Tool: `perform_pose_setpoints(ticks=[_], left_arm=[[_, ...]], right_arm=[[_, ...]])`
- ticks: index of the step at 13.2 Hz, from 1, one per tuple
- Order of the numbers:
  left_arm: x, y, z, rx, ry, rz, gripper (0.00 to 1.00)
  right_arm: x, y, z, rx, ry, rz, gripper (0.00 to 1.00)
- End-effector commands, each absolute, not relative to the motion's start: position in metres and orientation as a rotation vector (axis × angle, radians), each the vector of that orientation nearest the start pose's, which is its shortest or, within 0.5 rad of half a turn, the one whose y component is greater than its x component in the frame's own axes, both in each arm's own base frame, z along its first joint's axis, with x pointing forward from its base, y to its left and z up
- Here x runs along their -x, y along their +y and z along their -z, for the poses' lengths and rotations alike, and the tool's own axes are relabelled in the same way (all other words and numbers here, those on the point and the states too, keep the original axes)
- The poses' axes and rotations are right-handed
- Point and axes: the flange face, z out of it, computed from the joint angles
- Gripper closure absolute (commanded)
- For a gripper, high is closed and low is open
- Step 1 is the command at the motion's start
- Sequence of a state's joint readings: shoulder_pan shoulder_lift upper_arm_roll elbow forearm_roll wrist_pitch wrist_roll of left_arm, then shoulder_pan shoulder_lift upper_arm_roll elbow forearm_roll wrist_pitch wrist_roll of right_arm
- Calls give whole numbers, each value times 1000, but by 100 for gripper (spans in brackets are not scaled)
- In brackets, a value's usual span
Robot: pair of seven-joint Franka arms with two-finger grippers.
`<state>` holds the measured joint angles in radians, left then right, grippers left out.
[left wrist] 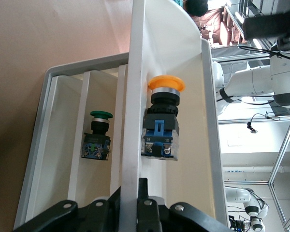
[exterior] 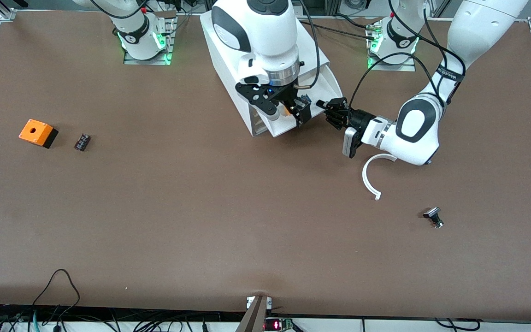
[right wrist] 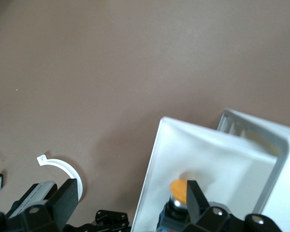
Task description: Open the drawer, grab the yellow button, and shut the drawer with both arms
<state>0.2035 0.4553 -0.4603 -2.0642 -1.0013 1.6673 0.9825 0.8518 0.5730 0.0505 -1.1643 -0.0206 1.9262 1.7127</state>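
Note:
The drawer (exterior: 323, 85) stands pulled out of the white cabinet (exterior: 219, 41). The button (left wrist: 162, 121), with an orange-yellow cap on a black and blue body, lies inside it. My left gripper (exterior: 327, 108) is shut on the drawer's front slat (left wrist: 134, 121), one finger on each face. My right gripper (exterior: 287, 113) hangs over the open drawer and covers most of the button in the front view. In the right wrist view it (right wrist: 130, 188) is open wide. One finger (right wrist: 193, 195) stands beside the button (right wrist: 178, 191) inside the drawer, the other finger (right wrist: 67, 198) outside the drawer wall.
A green-capped button (left wrist: 99, 140) lies in another drawer of the cabinet. A white curved strip (exterior: 372, 177) lies on the table under the left wrist. A silver-and-black part (exterior: 433, 216) lies nearer the camera. An orange square box (exterior: 37, 133) and a small dark part (exterior: 82, 141) lie toward the right arm's end.

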Motion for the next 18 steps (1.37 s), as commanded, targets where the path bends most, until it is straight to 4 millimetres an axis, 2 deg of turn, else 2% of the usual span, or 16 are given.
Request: perform_pose_setpoints(ticks=[1,3,6,7,9,13,14,16,17,18], left_arm=[[-509,-200,-247,-1745,-630,317,100],[-519,-196,-256,-1766,-644,331,100],[-521,-195,-256,-1761,-644,350,98],[-521,-192,-256,-1763,-648,348,1],[-527,-183,-262,-1755,-636,344,0],[-543,-173,-294,-1770,-579,437,0],[-550,-169,-303,-1810,-583,457,0],[-563,-164,-325,-1874,-565,505,0],[-572,-161,-343,-1934,-553,546,0],[-577,-157,-351,-1980,-555,564,0]], right_arm=[[-457,590,-483,2676,1256,73,1],[-455,596,-467,2656,1330,55,1],[-439,614,-438,2681,1361,36,1],[-436,618,-425,2688,1380,30,1],[-430,624,-417,2700,1375,22,1],[-422,631,-405,2717,1366,1,1],[-420,633,-403,2720,1362,0,4],[-420,634,-401,2723,1354,0,18],[-420,634,-400,2727,1345,1,35],[-420,634,-400,2729,1341,1,53]])
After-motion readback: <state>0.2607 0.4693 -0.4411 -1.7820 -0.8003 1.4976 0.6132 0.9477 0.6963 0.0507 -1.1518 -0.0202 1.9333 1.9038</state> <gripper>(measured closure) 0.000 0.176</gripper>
